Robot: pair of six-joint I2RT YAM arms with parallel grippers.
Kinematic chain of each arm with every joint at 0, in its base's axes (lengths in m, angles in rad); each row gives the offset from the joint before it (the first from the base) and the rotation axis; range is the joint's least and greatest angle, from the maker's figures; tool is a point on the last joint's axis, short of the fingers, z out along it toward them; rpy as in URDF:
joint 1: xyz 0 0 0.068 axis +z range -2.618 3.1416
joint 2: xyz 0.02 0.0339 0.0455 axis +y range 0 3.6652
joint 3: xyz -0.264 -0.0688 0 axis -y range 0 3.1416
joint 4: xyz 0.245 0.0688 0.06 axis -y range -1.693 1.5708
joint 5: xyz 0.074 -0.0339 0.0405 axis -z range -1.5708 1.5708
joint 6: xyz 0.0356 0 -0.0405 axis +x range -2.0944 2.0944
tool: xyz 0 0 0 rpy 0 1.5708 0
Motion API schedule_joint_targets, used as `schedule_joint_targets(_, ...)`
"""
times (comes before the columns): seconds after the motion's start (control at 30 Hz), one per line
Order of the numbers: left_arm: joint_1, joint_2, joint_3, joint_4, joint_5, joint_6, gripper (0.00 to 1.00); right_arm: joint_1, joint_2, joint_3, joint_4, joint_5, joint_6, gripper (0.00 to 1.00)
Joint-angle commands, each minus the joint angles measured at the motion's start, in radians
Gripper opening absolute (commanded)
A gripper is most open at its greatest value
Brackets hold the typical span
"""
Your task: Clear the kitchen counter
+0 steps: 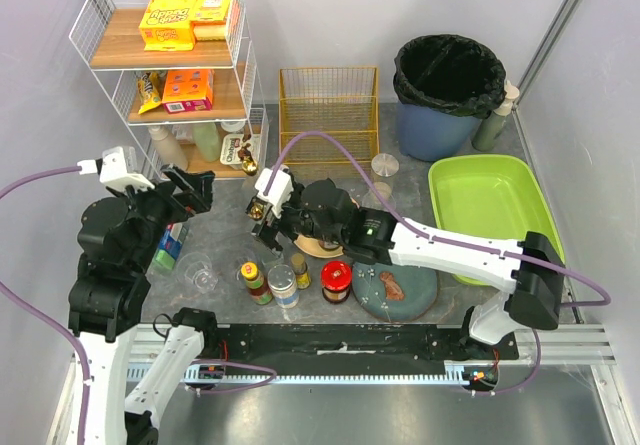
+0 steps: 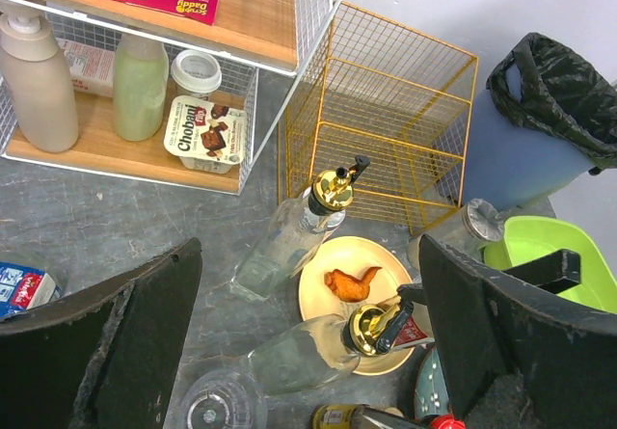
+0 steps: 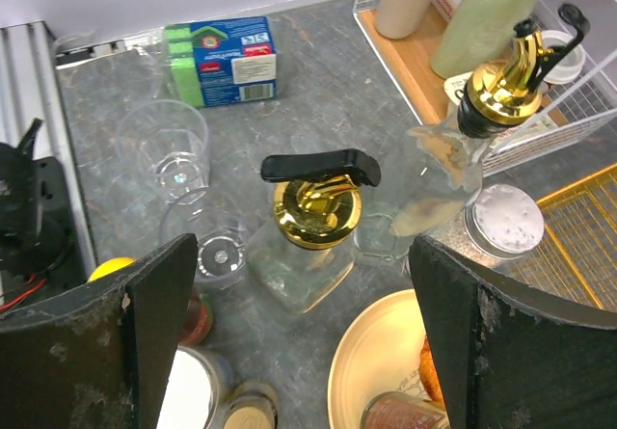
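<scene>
Presently, the kitchen counter (image 1: 225,240) fills the middle of the top view, running from the arm bases at the bottom edge up to the back wall: a flat, dark grey surface with pale mottled veining, heavily cluttered. At lower centre stands a row of small jars (image 1: 283,283), with a grey-blue plate (image 1: 425,287) to their right carrying a reddish scrap of food. Clear cups (image 1: 200,270) sit to the left of the jars. Near centre, a glass bottle with a gold pourer (image 3: 313,217) stands beside a yellow plate (image 2: 323,308) bearing a chicken wing (image 2: 349,282). The right gripper (image 1: 265,215) hangs over that bottle, fingers spread wide and empty. The left gripper (image 1: 195,193), centre left, is likewise spread and holds nothing. Around the edges are a white wire rack (image 1: 100,25) at upper left, a yellow wire basket (image 1: 328,115) at upper centre, a black-lined bin (image 1: 447,75) at upper right, and a lime-green tray (image 1: 490,195) at the right.
</scene>
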Motion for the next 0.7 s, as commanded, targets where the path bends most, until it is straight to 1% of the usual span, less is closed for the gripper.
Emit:
schedule_joint_targets(0.0,0.001,0.015,0.031,0.038,-0.020,0.042,0.99,0.006,0.026,-0.037,0.208,0.079,-0.001,0.98)
schedule_joint_targets(0.13,0.001,0.018,0.026,0.038,-0.026,0.037,0.99,0.004,0.046,-0.060,0.280,0.088,0.040,0.98)
schedule_joint_targets(0.2,0.000,0.021,0.023,0.038,-0.028,0.033,0.99,0.004,0.063,-0.062,0.297,0.116,0.063,0.89)
schedule_joint_targets(0.27,0.001,0.023,0.021,0.038,-0.028,0.031,0.99,0.004,0.083,-0.036,0.267,0.155,0.077,0.84)
schedule_joint_targets(0.53,-0.001,0.034,0.015,0.035,-0.046,0.034,0.99,0.004,0.110,-0.058,0.290,0.163,0.105,0.81)
schedule_joint_targets(0.67,0.001,0.034,0.011,0.037,-0.052,0.034,0.99,0.004,0.124,-0.058,0.297,0.157,0.120,0.67)
